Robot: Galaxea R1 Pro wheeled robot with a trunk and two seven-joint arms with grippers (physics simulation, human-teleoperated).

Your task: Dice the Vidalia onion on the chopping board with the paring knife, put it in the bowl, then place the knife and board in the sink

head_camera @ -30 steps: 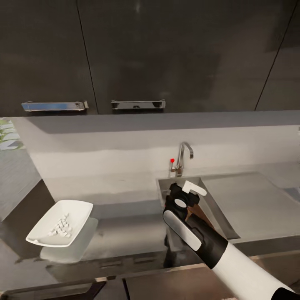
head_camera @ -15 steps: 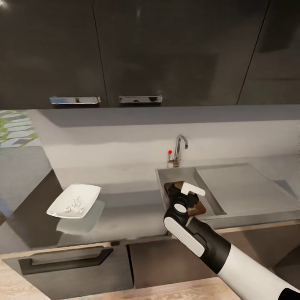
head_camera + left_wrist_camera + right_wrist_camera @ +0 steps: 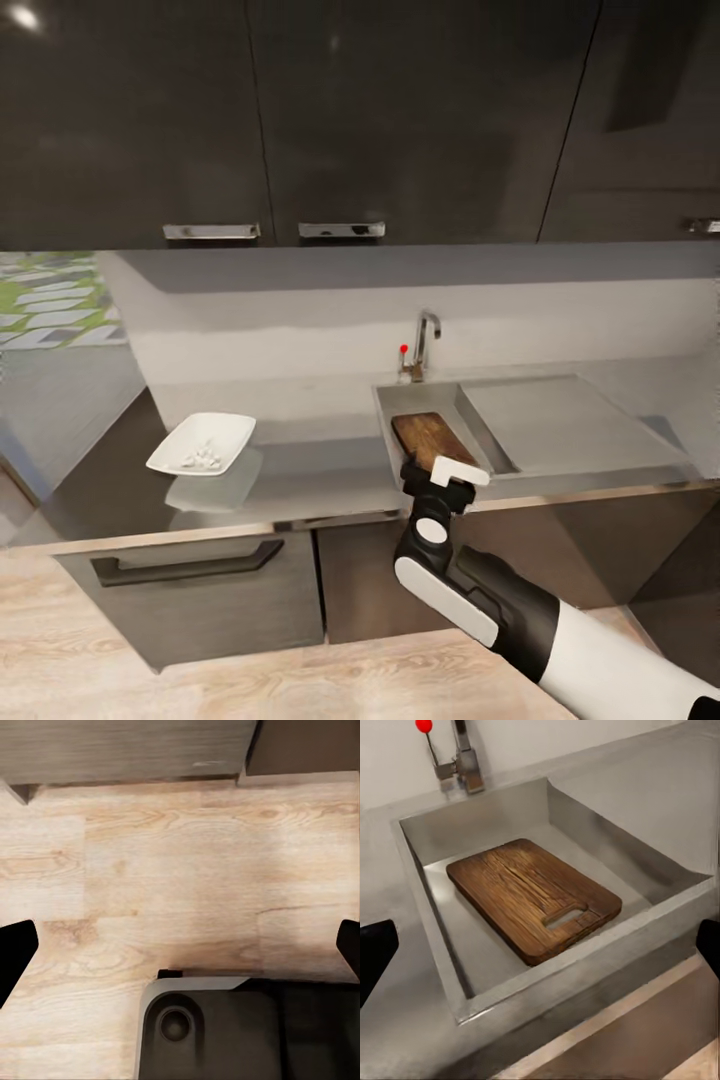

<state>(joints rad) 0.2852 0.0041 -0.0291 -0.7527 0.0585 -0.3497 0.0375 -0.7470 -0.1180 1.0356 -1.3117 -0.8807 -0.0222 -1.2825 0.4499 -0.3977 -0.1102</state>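
Note:
The dark brown chopping board [image 3: 532, 896] lies flat on the floor of the steel sink [image 3: 435, 937], its slot hole toward the front wall. In the head view the board [image 3: 428, 440] shows inside the sink [image 3: 385, 425], just beyond my right gripper [image 3: 447, 478]. That gripper [image 3: 541, 954] hangs open over the sink's front rim, apart from the board, holding nothing. The white bowl [image 3: 202, 443] stands on the dark countertop [image 3: 310, 480] to the left, with white diced onion [image 3: 203, 459] in it. My left gripper [image 3: 181, 949] is open above the wooden floor. The paring knife is out of view.
A chrome tap [image 3: 426, 340] with a red-knobbed lever [image 3: 404, 349] stands behind the sink, and a flat drainboard [image 3: 565, 425] lies to its right. Dark cabinets hang above; a drawer handle [image 3: 185, 565] shows below the counter. The robot's base [image 3: 225, 1027] sits on the floor.
The whole view has pulled back from the counter, showing floor and lower cabinets. My right gripper has drawn back from over the board to the sink's front rim. The board now lies uncovered.

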